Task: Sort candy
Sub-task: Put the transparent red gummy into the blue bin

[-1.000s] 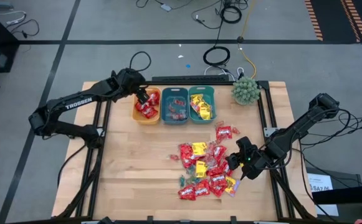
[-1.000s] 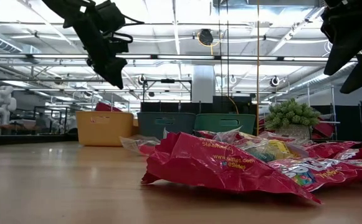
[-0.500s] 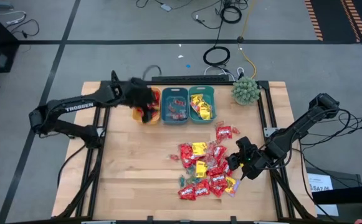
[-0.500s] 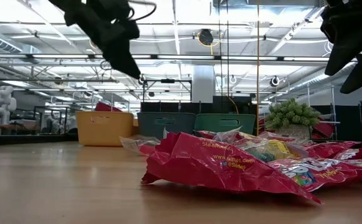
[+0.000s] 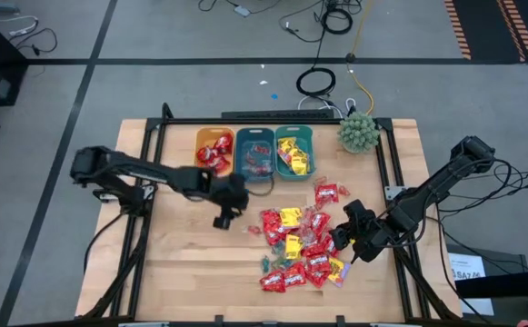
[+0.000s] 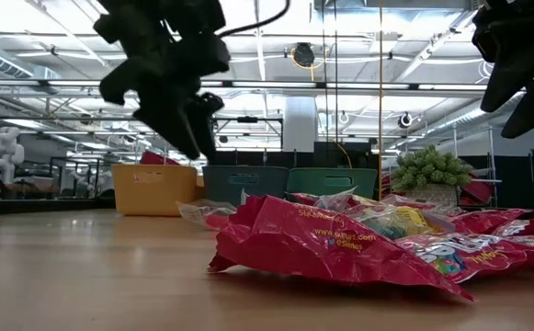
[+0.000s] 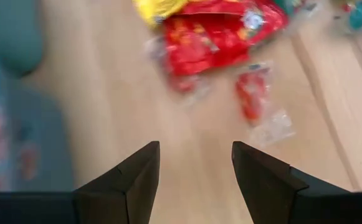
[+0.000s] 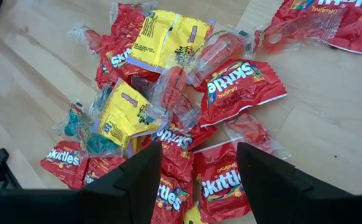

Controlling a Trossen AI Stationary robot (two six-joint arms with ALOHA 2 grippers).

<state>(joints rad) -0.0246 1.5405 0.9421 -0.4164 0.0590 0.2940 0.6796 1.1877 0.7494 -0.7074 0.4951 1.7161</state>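
Reaching out over bare wood at the table's middle: left gripper (image 5: pixel 224 216), fingers (image 7: pixel 137 180) standing apart with nothing between them, hanging above the tabletop just at 9 o'clock of the candy pile (image 5: pixel 302 245).

Hovering at the 3 o'clock edge of that pile: right gripper (image 5: pixel 347 238), fingers (image 8: pixel 144 180) spread wide and empty, looking down on red packets (image 8: pixel 240 84) and yellow packets (image 8: pixel 171 37) mixed with small clear-wrapped pieces (image 8: pixel 177 87).

Lying loose toward 4 o'clock from the table's centre: the heap of sweets, with one red packet (image 5: pixel 326 193) sitting apart at its 12 o'clock side.

Sitting in a row at the table's 12 o'clock edge: orange bin (image 5: pixel 200 138) holding red packets, then teal bin (image 5: pixel 254 133) with small wrapped pieces, then another teal bin (image 5: pixel 293 132) with yellow packets.

Standing at 3 o'clock of the bins, near the table's corner: green spiky plant (image 5: pixel 359 133).
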